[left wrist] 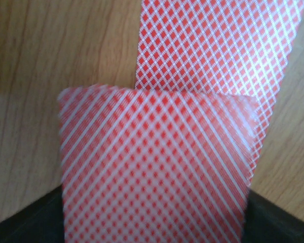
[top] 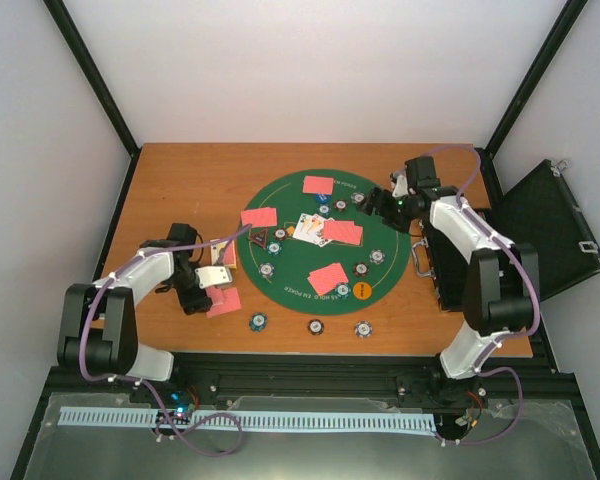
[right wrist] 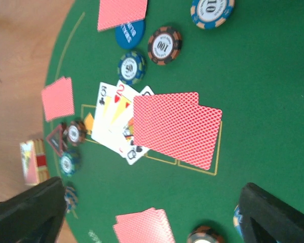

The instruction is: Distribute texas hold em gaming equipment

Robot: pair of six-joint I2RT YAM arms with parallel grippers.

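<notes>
Card (left wrist: 157, 167) sits between left fingers (left wrist: 20, 225), overlapping another card (left wrist: 218, 45).

Plain white walls (top: 310, 60), black corner posts (top: 91, 75), wooden table (top: 180, 170), soft even light

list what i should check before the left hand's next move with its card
1. Left hand grips the held card: not ok, the fingers are opening to release it.
2. Only one card held: cannot tell, too blurred.
3. Spot beneath is free: not ok, a second card lies on the wood there.
4. Right hand out of the way: ok, it is over the far right of the green mat.
5. Right hand free: ok, open and holding nothing.
</notes>
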